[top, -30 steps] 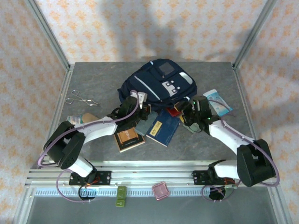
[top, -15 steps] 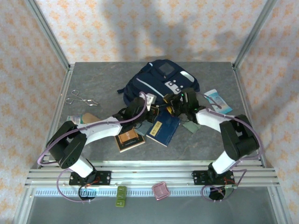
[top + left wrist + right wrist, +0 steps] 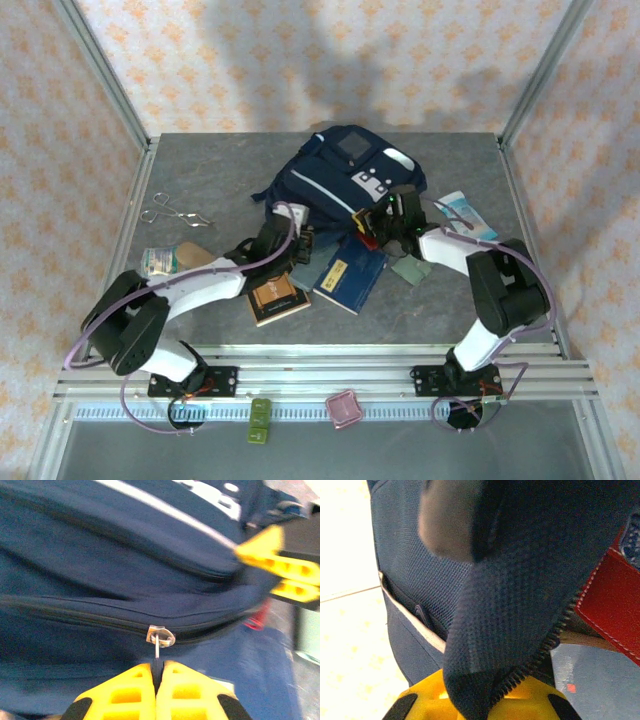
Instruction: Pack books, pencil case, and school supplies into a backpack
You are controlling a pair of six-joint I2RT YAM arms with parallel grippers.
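Looks like a lab robot cell — alu frame posts (image 3: 105,72) round grey tabletop (image 3: 200,170) w/ patterned backdrop panels (image 3: 300,60), arms (image 3: 200,285) bolted to extrusion rail (image 3: 330,372).

The backpack (image 3: 520,580) is coarse woven navy cloth, matt; its zip pull (image 3: 160,635) is bright shiny metal. The fingers (image 3: 120,697) of the left gripper (image 3: 157,667) are smooth yellow plastic, faintly glossy. The red piece (image 3: 610,605) looks like leather, stitched along the edge. The table (image 3: 200,170) is dull, mottled grey.
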